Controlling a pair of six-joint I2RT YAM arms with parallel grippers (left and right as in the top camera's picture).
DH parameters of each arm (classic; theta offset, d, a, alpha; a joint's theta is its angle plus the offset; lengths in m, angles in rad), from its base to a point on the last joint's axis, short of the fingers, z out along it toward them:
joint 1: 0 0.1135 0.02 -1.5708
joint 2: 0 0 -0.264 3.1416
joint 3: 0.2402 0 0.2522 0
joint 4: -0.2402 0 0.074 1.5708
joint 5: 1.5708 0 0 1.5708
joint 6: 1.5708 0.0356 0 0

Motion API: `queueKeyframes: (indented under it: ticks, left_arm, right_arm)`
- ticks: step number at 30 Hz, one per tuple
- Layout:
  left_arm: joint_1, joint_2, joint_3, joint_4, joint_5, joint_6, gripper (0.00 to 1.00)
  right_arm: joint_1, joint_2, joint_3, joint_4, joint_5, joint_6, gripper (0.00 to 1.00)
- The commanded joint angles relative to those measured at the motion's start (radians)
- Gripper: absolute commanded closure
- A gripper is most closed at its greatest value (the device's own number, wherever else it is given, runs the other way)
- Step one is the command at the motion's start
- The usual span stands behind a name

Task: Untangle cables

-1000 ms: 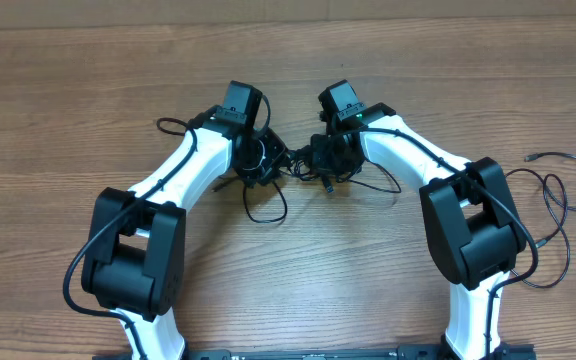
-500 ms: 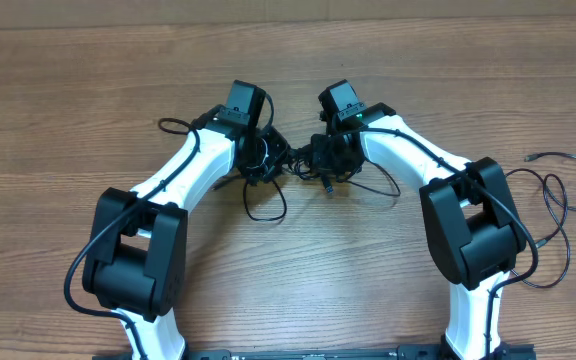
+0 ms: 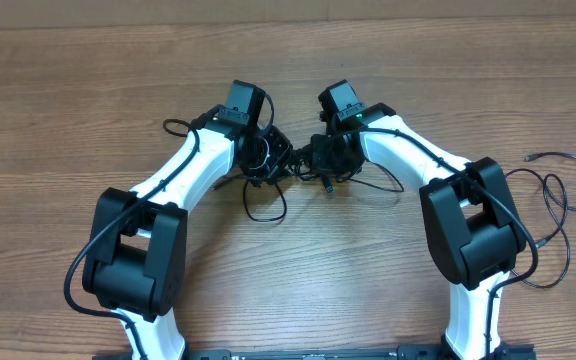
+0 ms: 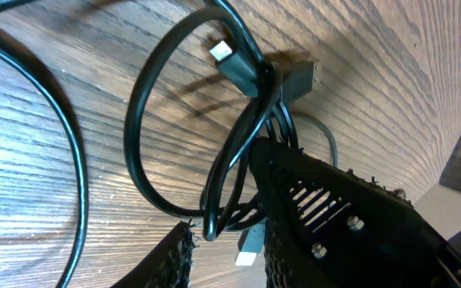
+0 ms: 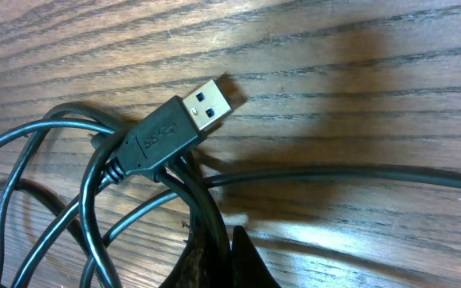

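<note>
Partly open near loops of the cables [image 3: 266, 208] bunched mid-table, the left gripper [image 4: 224, 240] is at one side of the knot, the right gripper [image 5: 214, 244] pinches tight on a strand beneath a USB plug [image 5: 202, 108], and one loose cable [image 3: 565, 155] lies far right.

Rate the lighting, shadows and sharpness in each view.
Overhead: even light, sharp, only faint shadows on the table. Left wrist: the cables throw soft shadows on the wood, and the near strands look slightly soft. Right wrist: the USB plug is crisp, with a broad dark shadow behind it.
</note>
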Motion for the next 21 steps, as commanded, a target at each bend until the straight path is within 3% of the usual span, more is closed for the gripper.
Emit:
queueKeyframes:
  ticks: [1,17,19,21]
  left_arm:
    - [0.004,-0.026,0.017,-0.002,-0.053,0.024,0.69]
    - [-0.043,-0.007,0.016,0.033,-0.164,0.014,0.66]
    - [-0.044,0.017,0.016,0.033,-0.158,0.014,0.68]
    - [-0.043,0.040,0.016,0.040,-0.132,0.014,0.77]
  right_arm:
    - [0.006,0.000,-0.002,0.005,-0.001,0.001,0.95]
    - [0.006,0.000,-0.002,0.005,-0.001,0.001,0.95]
    - [0.006,0.000,-0.002,0.005,-0.001,0.001,0.95]
    - [0.006,0.000,-0.002,0.005,-0.001,0.001,0.95]
